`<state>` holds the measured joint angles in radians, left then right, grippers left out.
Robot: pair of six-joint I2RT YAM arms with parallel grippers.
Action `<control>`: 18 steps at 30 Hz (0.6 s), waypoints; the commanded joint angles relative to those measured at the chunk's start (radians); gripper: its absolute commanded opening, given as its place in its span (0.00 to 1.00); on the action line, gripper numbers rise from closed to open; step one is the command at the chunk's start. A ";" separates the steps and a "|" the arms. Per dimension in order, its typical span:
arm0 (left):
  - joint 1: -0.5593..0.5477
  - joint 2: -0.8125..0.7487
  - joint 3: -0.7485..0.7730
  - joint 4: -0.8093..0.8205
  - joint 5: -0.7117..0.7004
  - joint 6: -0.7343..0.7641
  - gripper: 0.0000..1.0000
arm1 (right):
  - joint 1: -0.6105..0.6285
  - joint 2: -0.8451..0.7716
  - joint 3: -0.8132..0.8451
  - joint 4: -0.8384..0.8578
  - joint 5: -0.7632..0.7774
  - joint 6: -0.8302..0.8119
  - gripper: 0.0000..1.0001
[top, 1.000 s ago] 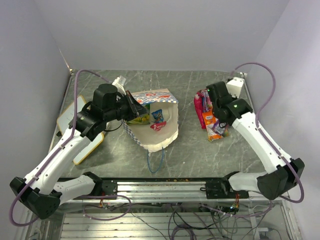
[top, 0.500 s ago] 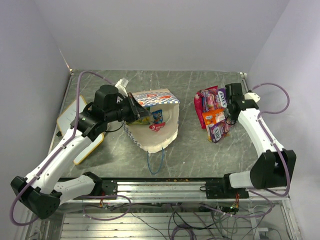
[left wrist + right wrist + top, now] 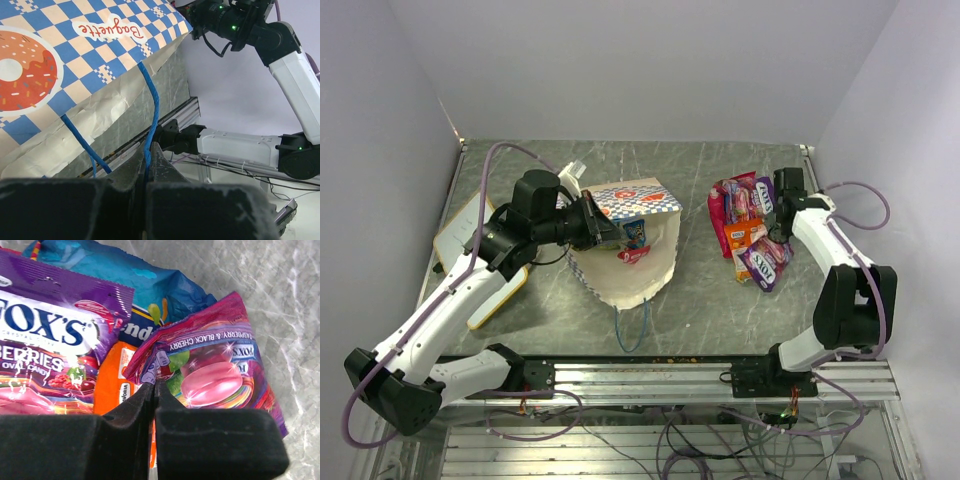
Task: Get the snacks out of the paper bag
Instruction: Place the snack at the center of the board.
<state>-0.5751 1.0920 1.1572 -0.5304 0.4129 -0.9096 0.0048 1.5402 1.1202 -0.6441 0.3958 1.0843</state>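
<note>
Grey marbled table [image 3: 710,300] with pale walls on three sides. Left of middle, the paper bag [image 3: 655,268] lies on its side, its blue-checked face up and its mouth open toward the near right. Inside it a blue packet [image 3: 636,232] and a red packet [image 3: 632,254] show against the cream lining.

At the bag's far left rim, the left claw [image 3: 148,159] is closed on a blue cord handle [image 3: 152,110]; the cord runs down from the bag's edge and in between the two fingers. A second cord loop [image 3: 632,325] lies on the table near the bag's mouth.

Well apart on the right, a pile of snacks [image 3: 748,222] lies on the table, with purple, pink, orange and blue packets overlapping. The right claw [image 3: 154,385] is at this pile with its fingers pressed together. Its tips meet the corner of a pink-purple candy packet [image 3: 215,375], which lies over an orange packet [image 3: 112,385]. I cannot tell whether that corner is actually pinched.

At the far left, a yellow-edged whiteboard [image 3: 455,235] lies under the left arm.
</note>
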 commanded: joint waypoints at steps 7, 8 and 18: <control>-0.006 0.036 0.077 -0.042 0.082 0.090 0.07 | -0.011 -0.164 -0.161 0.026 -0.005 -0.002 0.28; -0.006 0.046 0.095 -0.058 0.088 0.103 0.07 | -0.011 -0.184 -0.166 0.021 0.000 -0.017 0.33; -0.005 0.042 0.107 -0.074 0.152 0.066 0.07 | -0.010 -0.390 -0.080 -0.065 -0.266 -0.372 0.68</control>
<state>-0.5751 1.1416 1.2320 -0.5770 0.4984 -0.8307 -0.0002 1.1969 0.9554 -0.6323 0.3080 0.8803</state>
